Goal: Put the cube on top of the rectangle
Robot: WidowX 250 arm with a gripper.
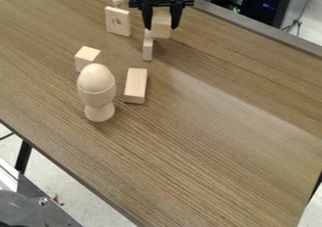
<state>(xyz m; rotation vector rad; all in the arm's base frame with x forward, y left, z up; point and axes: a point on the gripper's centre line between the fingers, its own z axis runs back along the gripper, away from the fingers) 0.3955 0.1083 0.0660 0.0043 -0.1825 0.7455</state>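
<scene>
Near top edge, wood cube (162,31) held btwn jaws of gripper (162,28). Slim blk's (148,51) far end hidden; gripper top cut off.

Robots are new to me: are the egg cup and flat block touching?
Apart: the camera view shows a strip of table between the egg cup and flat block.

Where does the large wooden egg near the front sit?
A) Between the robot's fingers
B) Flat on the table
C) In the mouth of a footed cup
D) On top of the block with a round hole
C: the egg pokes up out of the footed cup, which stands upright on the table.
</scene>
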